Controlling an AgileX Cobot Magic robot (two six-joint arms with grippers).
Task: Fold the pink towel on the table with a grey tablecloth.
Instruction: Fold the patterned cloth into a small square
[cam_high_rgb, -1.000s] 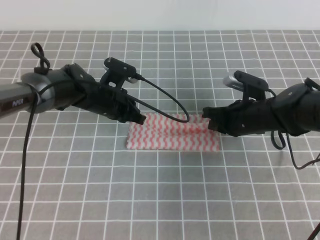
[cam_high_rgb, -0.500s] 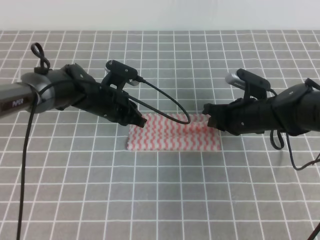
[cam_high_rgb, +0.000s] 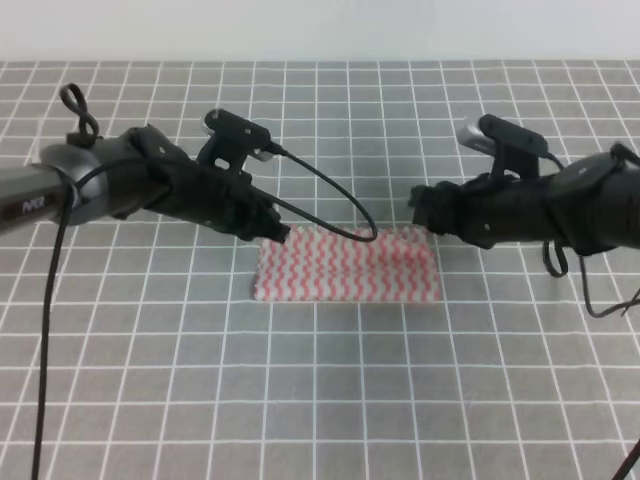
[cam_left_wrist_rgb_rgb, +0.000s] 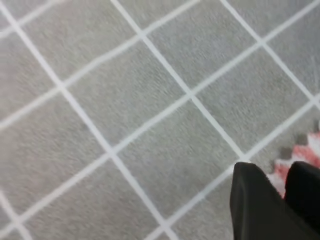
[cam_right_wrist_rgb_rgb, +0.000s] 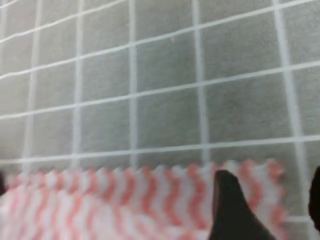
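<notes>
Covering the near ground: the table with a grey tablecloth (cam_high_rgb: 320, 400) is seen as a flat grey cloth crossed by a thin white grid, which fills the exterior high view from the near edge almost to the top.

Cables: a thin black cable (cam_high_rgb: 45, 340) is seen hanging down the near left side, and another at the near right edge.

Towel: the pink towel (cam_high_rgb: 347, 266) is laid flat near the middle of the grid as a folded strip – longer from left to right, with pink-and-white zigzag stripes and pinked edges.

Left gripper: the left gripper (cam_high_rgb: 279, 234) is held at the towel's far left corner; in the left wrist view two dark fingertips (cam_left_wrist_rgb_rgb: 257, 200) are shown close together with a scrap of pink cloth just beyond them. Whether that corner is pinched cannot be told.

Right gripper: the right gripper (cam_high_rgb: 416, 207) is held just past the towel's far right corner, apart from the cloth in the high view. In the right wrist view its fingers (cam_right_wrist_rgb_rgb: 227, 205) are seen spread, with the towel's far edge between and below them – nothing is clamped.

Camera lead: a black wire (cam_high_rgb: 330, 195) is looped from the left wrist camera down over the towel's far edge.

Far edge: a pale plain band (cam_high_rgb: 320, 30) is seen beyond the tablecloth.
</notes>
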